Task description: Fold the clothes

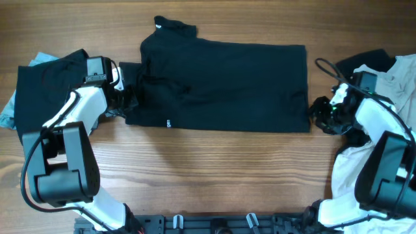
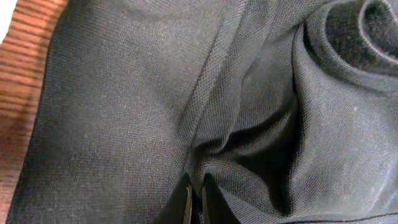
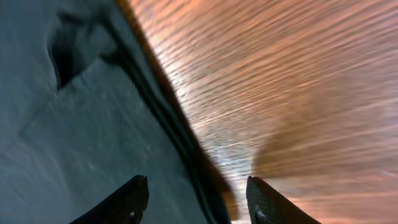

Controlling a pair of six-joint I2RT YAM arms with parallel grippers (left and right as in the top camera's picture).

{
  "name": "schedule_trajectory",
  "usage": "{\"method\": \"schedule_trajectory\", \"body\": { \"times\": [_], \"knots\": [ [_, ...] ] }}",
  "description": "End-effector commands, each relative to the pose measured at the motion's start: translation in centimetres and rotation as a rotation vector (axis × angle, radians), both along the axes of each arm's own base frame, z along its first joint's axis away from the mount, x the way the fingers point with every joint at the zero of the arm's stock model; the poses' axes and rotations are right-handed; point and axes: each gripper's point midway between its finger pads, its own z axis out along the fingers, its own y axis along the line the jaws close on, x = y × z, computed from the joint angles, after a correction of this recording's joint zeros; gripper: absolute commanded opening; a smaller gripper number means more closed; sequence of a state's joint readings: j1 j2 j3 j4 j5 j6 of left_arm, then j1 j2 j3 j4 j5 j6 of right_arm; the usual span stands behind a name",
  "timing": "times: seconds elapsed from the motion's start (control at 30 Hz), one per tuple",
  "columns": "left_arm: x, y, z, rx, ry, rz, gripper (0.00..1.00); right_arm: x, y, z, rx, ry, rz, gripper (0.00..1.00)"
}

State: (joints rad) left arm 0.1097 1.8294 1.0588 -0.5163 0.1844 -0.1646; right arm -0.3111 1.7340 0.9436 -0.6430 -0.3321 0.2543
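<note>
The shirt [image 1: 221,84] is clamped at a fold by the left gripper [image 2: 196,186], its edge lying between the parted jaws of the right gripper [image 3: 196,182].

Soft, even light from above keeps the bench [image 1: 214,169] bright and warm, with only faint shadows. The black shirt [image 1: 227,84] swallows detail overhead. The left wrist view is dim but sharp on the weave, and the right wrist view smears with motion blur.
</note>
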Motion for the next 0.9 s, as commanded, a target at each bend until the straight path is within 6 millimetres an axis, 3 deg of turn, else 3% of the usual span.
{"method": "schedule_trajectory", "body": {
  "times": [0.0,0.1,0.17,0.27,0.33,0.47,0.6,0.63,0.67,0.7,0.8,0.87],
  "knots": [
    [0.4,0.1,0.4,0.001,-0.011,-0.017,0.04,-0.2,1.3,-1.2,0.02,0.028,0.07,0.49],
    [0.4,0.1,0.4,0.001,-0.01,-0.017,0.04,-0.6,1.4,-1.3,0.023,0.042,0.071,0.22],
    [0.4,0.1,0.4,0.001,-0.01,-0.017,0.04,-1.8,0.3,-1.8,-0.032,0.127,-0.018,0.04],
    [0.4,0.1,0.4,0.001,-0.01,-0.017,0.05,-3.0,-1.3,-1.7,-0.116,0.19,-0.082,0.04],
    [0.4,0.1,0.4,0.002,-0.01,-0.017,0.07,-3.4,-2.7,-0.4,-0.165,0.211,-0.168,0.04],
    [0.4,0.1,0.4,0.002,-0.01,-0.017,0.11,-3.8,-3.2,0.4,-0.186,0.236,-0.215,0.04],
    [0.4,0.1,0.7,0.001,-0.011,-0.017,0.31,-3.7,-3.3,0.5,-0.186,0.231,-0.207,0.04],
    [0.5,0.1,1.1,0.001,-0.017,-0.017,0.37,-3.6,-3.3,0.6,-0.186,0.227,-0.197,0.09],
    [0.6,0.1,1.8,0.003,-0.027,-0.017,0.42,-3.3,-3.1,0.7,-0.175,0.215,-0.186,0.26],
    [0.9,0.1,2.9,0.004,-0.045,-0.017,0.44,-2.7,-2.4,1.0,-0.136,0.185,-0.144,0.34],
    [1.3,-1.0,7.8,-0.053,-0.119,-0.041,0.42,-0.4,-2.3,4.8,-0.11,0.098,-0.118,0.37],
    [2.1,-2.2,12.6,-0.111,-0.19,-0.074,0.38,2.0,-3.0,9.9,-0.14,-0.027,-0.125,0.41]
  ]
}}
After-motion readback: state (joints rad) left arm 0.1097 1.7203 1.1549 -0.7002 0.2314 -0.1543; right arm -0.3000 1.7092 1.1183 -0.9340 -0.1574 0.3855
